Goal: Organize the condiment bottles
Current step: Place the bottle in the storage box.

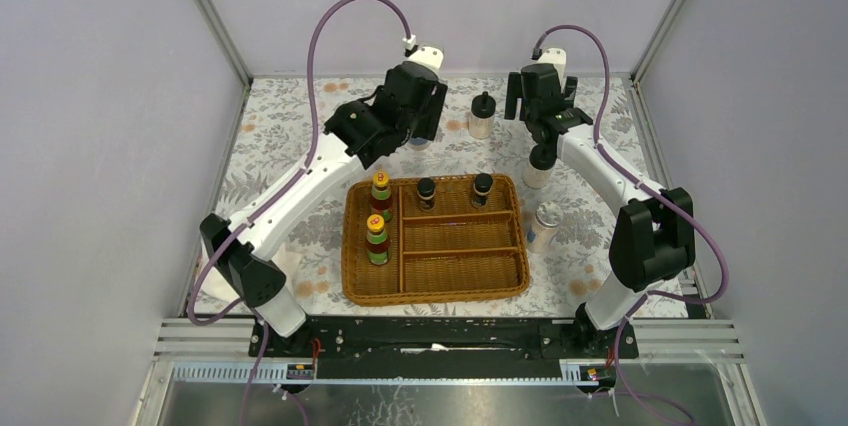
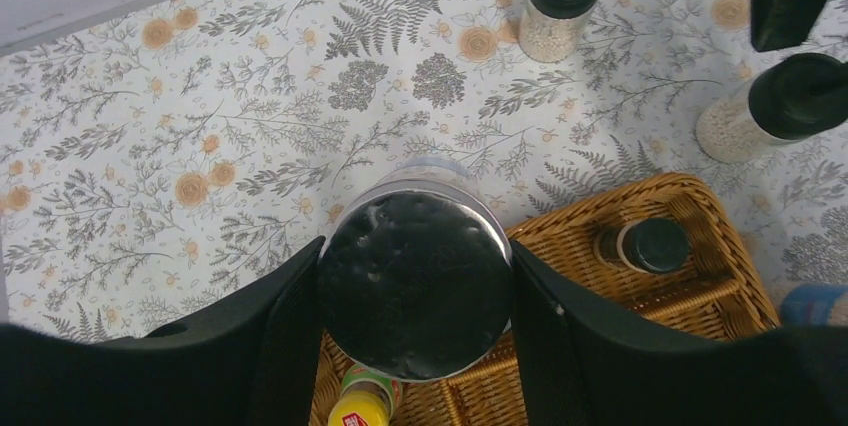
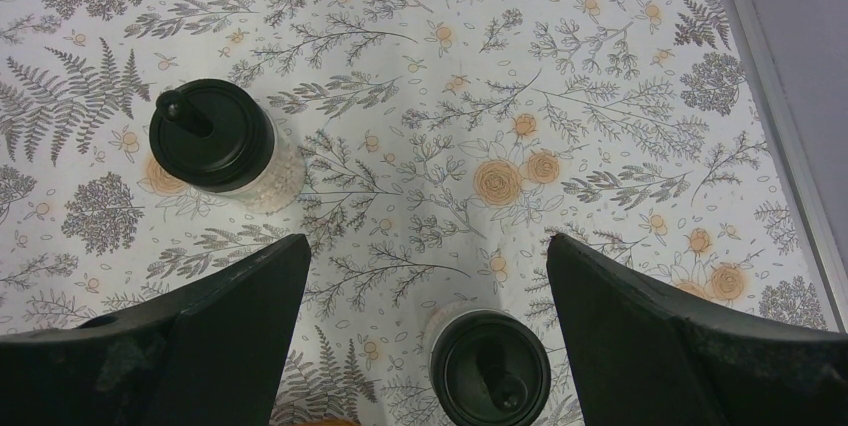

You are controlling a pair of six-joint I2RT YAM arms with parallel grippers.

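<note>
My left gripper is shut on a silver-lidded shaker, held upright just behind the basket's far rim; from above, the shaker barely shows under the gripper. Two yellow-capped bottles stand in the basket's left compartment, and two dark black-capped jars in its back one. My right gripper is open above a cream jar with a black knobbed lid. A second cream jar stands further left. Another shaker stands right of the basket.
The wicker basket with divided compartments sits mid-table on a floral cloth. Its two front right compartments hold nothing. Metal frame rails and grey walls bound the table at the back and sides.
</note>
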